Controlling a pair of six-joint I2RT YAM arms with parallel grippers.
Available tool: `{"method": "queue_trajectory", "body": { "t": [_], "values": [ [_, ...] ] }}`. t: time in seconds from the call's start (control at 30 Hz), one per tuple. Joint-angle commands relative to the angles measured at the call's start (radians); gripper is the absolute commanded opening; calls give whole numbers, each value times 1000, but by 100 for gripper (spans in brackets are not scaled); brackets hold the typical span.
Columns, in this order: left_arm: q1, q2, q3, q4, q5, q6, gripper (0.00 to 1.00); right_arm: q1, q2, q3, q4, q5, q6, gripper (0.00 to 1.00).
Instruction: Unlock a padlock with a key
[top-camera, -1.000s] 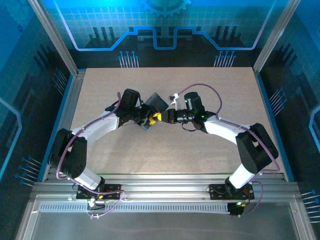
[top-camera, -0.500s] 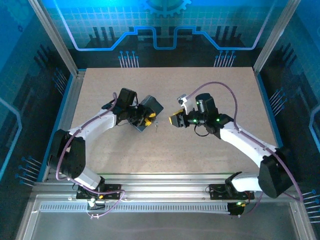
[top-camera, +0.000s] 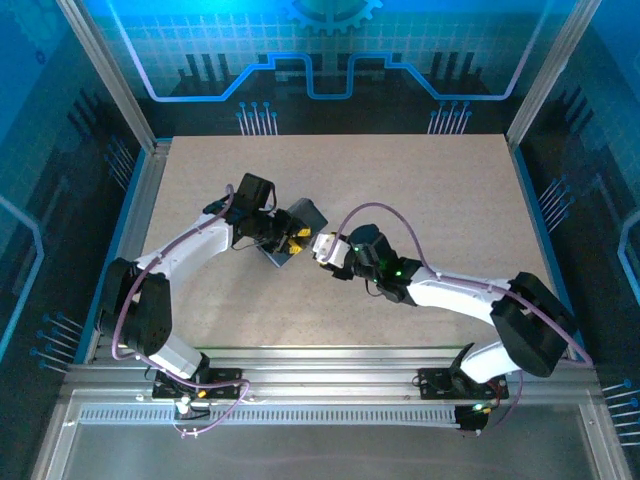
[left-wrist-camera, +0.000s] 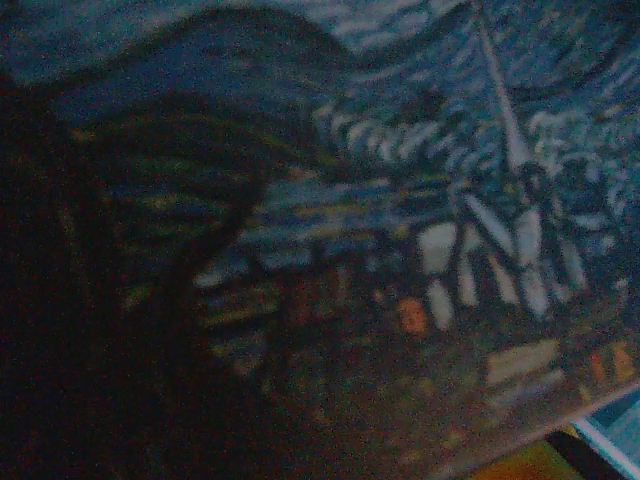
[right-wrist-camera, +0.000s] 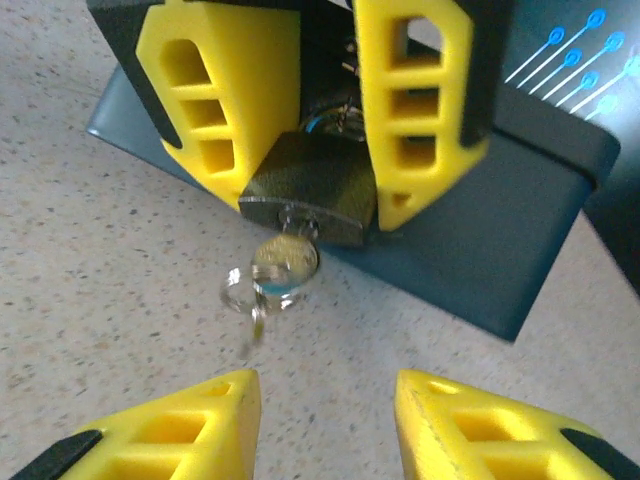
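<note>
While the left jaws clench the padlock (right-wrist-camera: 310, 190) against the tin (right-wrist-camera: 500, 250), key (right-wrist-camera: 285, 258) seated in its keyhole, the right jaws hang released below. Close crooked and they'd pinch only the ring (right-wrist-camera: 240, 292), or knock the key out.

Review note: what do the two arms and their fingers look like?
The left arm and right arm have white link shells with black joints and bases; a purple cable loops along each. Small green lights glow near the right wrist. The fingers are yellow slotted wedges with black backing.
</note>
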Motion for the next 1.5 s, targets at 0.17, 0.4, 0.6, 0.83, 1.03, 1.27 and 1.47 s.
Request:
{"method": "queue_trajectory", "body": {
  "t": [0.17,0.4,0.6,0.83,1.03,1.27,1.47],
  "values": [
    [0,-9,42,-3,47,8,2,54,68,66,164,124,-153,39],
    [0,-11,36,14,49,2,2,83,72,70,185,146,-177,35],
    [0,-10,29,30,50,-14,2,118,67,52,211,160,-185,31],
    [1,-8,31,42,48,-28,2,144,70,49,217,160,-190,27],
    [2,-11,19,52,49,-37,2,170,77,51,225,181,-197,27],
    [2,-15,15,59,51,-40,2,182,76,55,208,202,-194,19],
    [6,-20,7,62,48,-39,2,161,62,40,185,202,-170,29]
  ]
}}
